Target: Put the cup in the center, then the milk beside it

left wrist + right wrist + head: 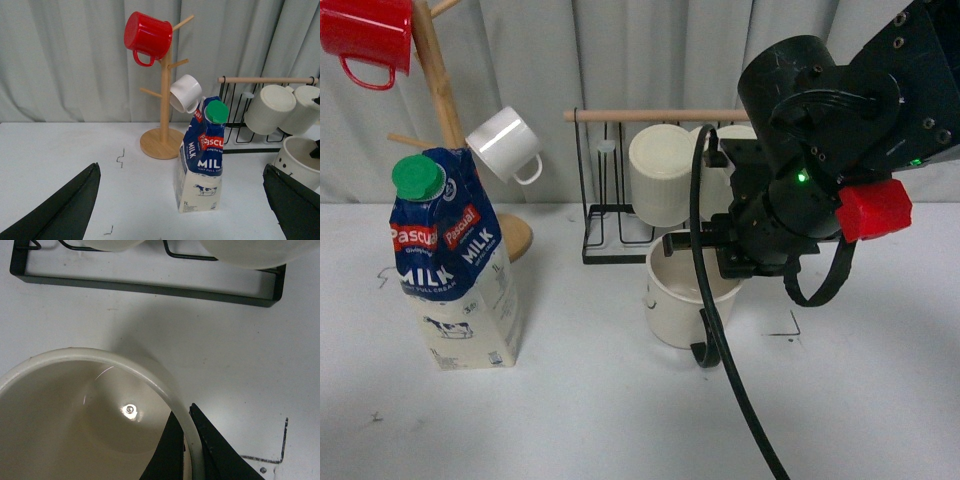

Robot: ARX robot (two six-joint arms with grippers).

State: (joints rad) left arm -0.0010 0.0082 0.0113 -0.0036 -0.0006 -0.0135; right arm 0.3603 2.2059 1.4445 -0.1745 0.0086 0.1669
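Right hand (189,440) clamped on cup (685,300) rim; center placement judged underway, release needed next. Left hand (180,167) apart, milk (455,270) untouched.

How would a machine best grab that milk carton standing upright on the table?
Probably around the straight body of the milk carton, fingers on two opposite flat sides, coming level from the front: it stands upright, its top narrows toward the green cap, and the mug tree crowds it behind.

White table (620,420), milk carton (455,270) at left, cup (675,310) mid-table, wooden mug tree base (162,145), black wire rack (150,288) behind.
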